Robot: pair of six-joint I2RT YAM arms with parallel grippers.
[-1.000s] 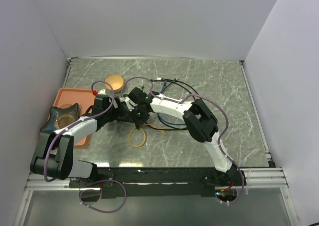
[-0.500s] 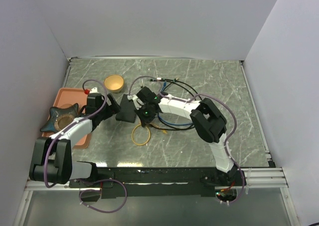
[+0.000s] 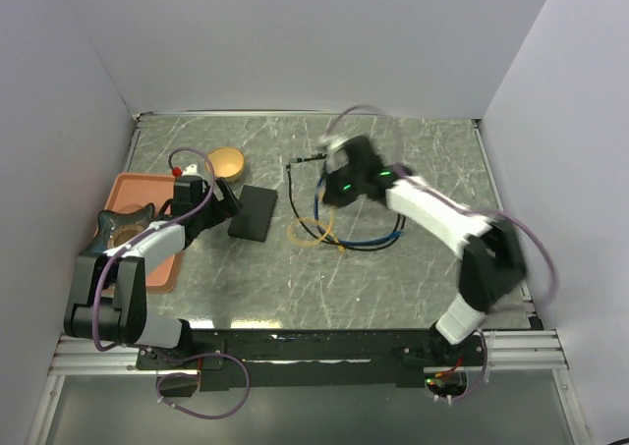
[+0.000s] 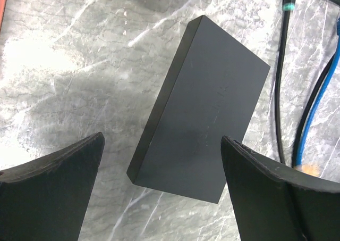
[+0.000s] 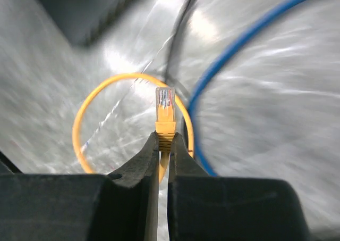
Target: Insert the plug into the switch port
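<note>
The switch (image 3: 253,213), a flat matte-black box, lies on the marble table left of centre; its sockets do not show. In the left wrist view the switch (image 4: 207,118) lies flat just beyond my fingers. My left gripper (image 3: 218,205) (image 4: 162,198) is open and empty, close to the switch's left side, not touching it. My right gripper (image 3: 326,192) (image 5: 164,140) is shut on the yellow plug (image 5: 165,109), held above the table to the right of the switch. The plug's clear tip points away from the fingers. The yellow cable loop (image 3: 309,231) (image 5: 95,97) hangs below it.
Blue and black cables (image 3: 366,241) lie coiled right of the switch. An orange tray (image 3: 126,182) holding a dark star-shaped object (image 3: 120,231) sits at the left. A small tan bowl (image 3: 225,162) stands behind the switch. White walls enclose the table.
My right arm has swung back and to the right, away from the switch, carrying the plug and its yellow loop. My left gripper has drawn back a little from the switch.
</note>
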